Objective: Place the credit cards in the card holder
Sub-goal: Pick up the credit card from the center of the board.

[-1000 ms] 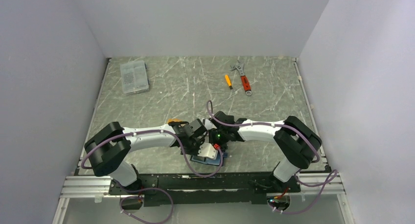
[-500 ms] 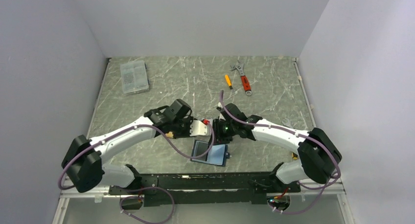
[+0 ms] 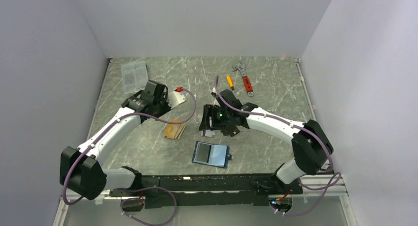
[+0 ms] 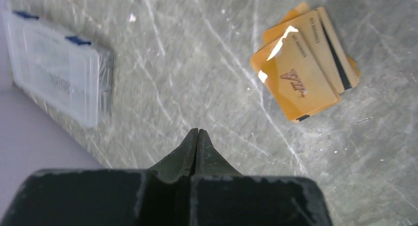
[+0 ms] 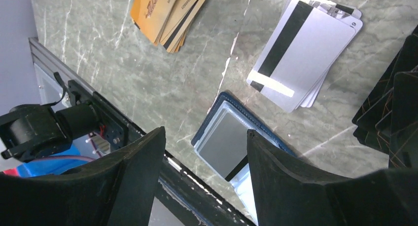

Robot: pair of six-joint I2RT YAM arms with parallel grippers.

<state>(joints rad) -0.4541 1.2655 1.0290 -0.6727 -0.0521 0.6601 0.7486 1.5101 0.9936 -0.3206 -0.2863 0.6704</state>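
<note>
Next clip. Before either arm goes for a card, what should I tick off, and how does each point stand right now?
1. Card holder lying open, inside up: ok.
2. Left gripper empty: ok, it is shut on nothing, over bare table.
3. Right gripper ready to grasp: ok, jaws apart with nothing between them.
4. Cards free to pick: ok. The orange cards, white-grey cards and black cards lie in separate stacks on the table.
5. Card already seated in the holder: cannot tell.
</note>
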